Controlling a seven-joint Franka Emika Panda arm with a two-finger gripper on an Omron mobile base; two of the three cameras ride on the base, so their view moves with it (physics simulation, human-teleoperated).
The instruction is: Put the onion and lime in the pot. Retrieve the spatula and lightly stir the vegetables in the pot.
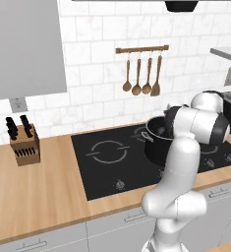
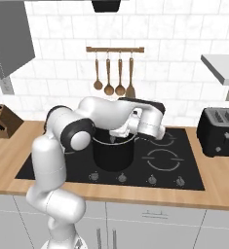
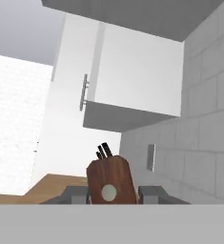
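Pot upright on black cooktop, between left and right burners in right base view. Arm bent over pot rim, wrist at pot mouth. End effector points sideways toward knife block on tabletop; whether clenched or released, cannot tell. Wooden utensils hang on wall rail above.

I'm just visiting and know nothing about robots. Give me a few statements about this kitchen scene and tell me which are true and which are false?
1. The pot stands on the black cooktop. True.
2. Four wooden utensils hang from a rail on the tiled wall. True.
3. The knife block sits on the cooktop. False: it stands on the wooden counter, apart from the cooktop.
4. The toaster is white. False: it is black.
5. The robot's hand is over the pot. True.
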